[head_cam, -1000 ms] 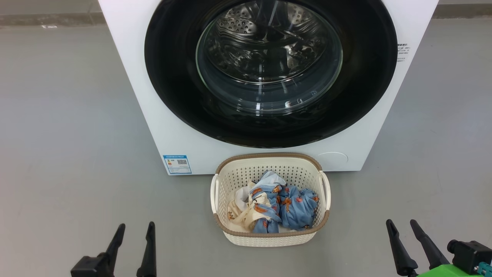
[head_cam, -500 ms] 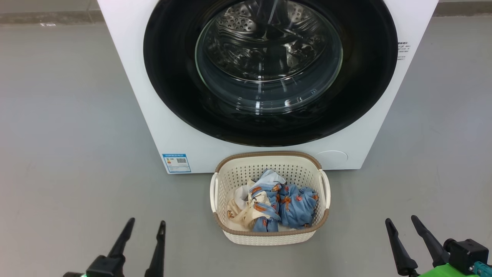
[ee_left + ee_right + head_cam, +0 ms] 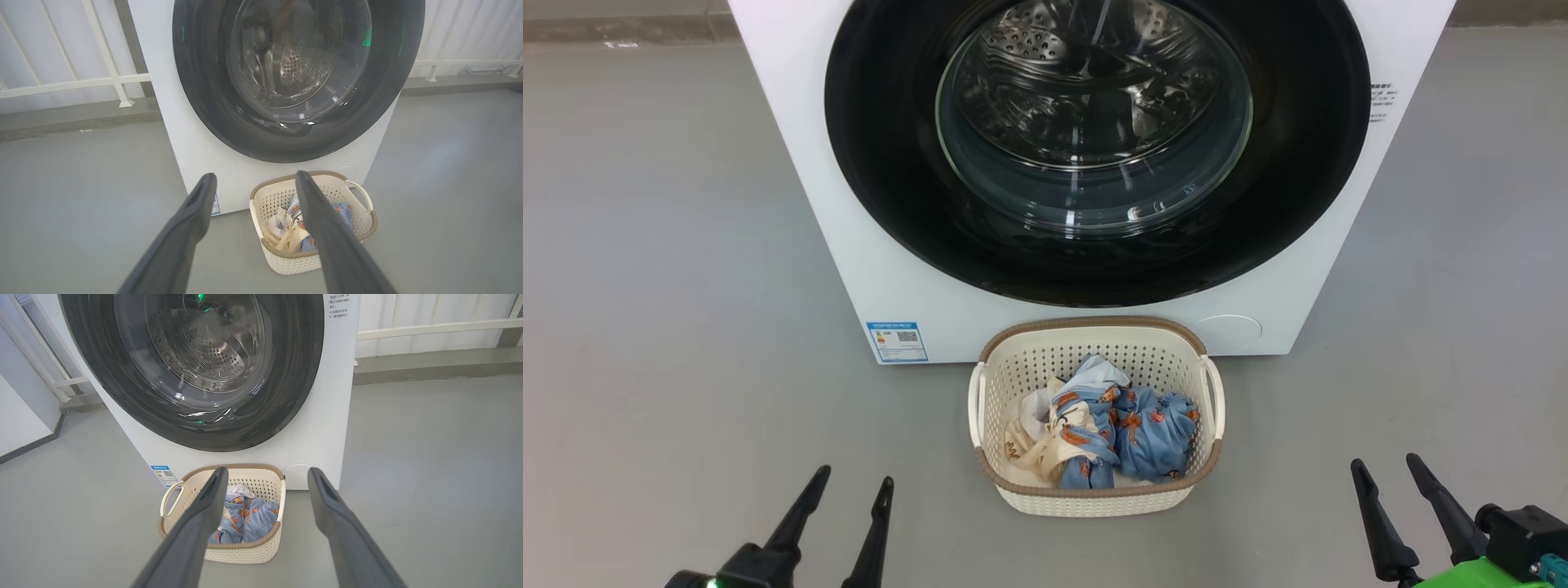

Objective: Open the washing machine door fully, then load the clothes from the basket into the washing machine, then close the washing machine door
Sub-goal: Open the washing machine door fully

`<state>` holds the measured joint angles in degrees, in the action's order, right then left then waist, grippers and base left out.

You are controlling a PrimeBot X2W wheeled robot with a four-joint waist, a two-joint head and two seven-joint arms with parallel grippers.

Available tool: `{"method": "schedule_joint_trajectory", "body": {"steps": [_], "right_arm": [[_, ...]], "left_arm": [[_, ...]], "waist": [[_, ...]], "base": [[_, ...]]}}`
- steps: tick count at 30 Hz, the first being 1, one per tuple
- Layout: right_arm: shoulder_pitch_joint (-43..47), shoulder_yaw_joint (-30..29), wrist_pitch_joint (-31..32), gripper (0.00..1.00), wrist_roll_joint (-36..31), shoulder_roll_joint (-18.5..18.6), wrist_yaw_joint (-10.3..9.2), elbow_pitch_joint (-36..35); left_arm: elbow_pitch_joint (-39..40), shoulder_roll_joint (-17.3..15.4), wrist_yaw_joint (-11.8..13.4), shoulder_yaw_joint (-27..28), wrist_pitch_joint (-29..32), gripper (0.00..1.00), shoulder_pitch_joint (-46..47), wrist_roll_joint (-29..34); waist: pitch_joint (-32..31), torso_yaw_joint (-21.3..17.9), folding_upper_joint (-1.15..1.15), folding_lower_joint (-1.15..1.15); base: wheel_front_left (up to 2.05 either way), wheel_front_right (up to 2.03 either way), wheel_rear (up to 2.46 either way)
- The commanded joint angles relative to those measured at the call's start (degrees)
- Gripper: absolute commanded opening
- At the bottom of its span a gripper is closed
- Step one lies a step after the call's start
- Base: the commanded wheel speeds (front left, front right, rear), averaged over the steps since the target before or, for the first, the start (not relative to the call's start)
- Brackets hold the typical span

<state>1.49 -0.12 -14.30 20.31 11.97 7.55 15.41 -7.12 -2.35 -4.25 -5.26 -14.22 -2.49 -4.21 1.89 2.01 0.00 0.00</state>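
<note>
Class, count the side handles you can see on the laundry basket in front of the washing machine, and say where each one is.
2. One handle on the left side of the basket, the other handle on its right side.

At the lower left of my head view, the left gripper [image 3: 855, 476] has two long black fingers [image 3: 798, 510], slim and tapering to blunt points, on a black blocky base where a small green light [image 3: 712, 582] glows. At the lower right, the right gripper [image 3: 1383, 461] has the same tapered pair on a bright green shell [image 3: 1478, 574]. Beside it sits a black boxy camera block [image 3: 1525, 539] with a teal connector [image 3: 1553, 567]. In my wrist views the fingers look matte dark grey, each with a shallow groove.
</note>
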Motion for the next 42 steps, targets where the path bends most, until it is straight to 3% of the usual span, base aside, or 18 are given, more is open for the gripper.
{"method": "schedule_joint_trajectory", "body": {"steps": [1,10,28,31,42], "right_arm": [[-0.39,1.07,-0.7,1.0,-0.35,0.99,-0.06,-1.53],[-0.63,0.88,-0.7,1.0,-0.45,1.06,-0.06,-1.77],[-1.23,1.02,-0.7,1.0,-0.49,1.17,-0.06,-1.5],[-1.25,0.96,-0.7,1.0,-0.52,1.15,-0.06,-1.53],[-0.98,0.98,-0.7,1.0,-0.48,0.91,-0.06,-1.35]], "left_arm": [[1.17,-0.53,0.43,1.69,-0.78,1.0,1.31,0.61],[1.33,-0.53,0.37,1.61,-0.78,1.0,1.71,0.76],[1.49,-0.53,0.08,1.56,-0.78,1.0,1.88,0.16],[2.45,-0.53,-0.77,1.56,-0.78,1.0,1.87,-2.82],[2.92,-0.53,-2.05,2.77,-0.78,1.0,1.13,-3.27]], "waist": [[-0.04,0.01,0.0,0.0],[0.47,0.21,0.0,0.0],[0.78,0.11,0.0,0.0],[0.8,0.09,0.0,0.0],[0.33,0.02,0.0,0.0]], "base": [[0.24,0.24,-0.49],[0.64,0.64,-1.27],[1.21,1.21,-2.42],[1.18,1.15,-2.33],[0.62,0.62,-1.24]]}}
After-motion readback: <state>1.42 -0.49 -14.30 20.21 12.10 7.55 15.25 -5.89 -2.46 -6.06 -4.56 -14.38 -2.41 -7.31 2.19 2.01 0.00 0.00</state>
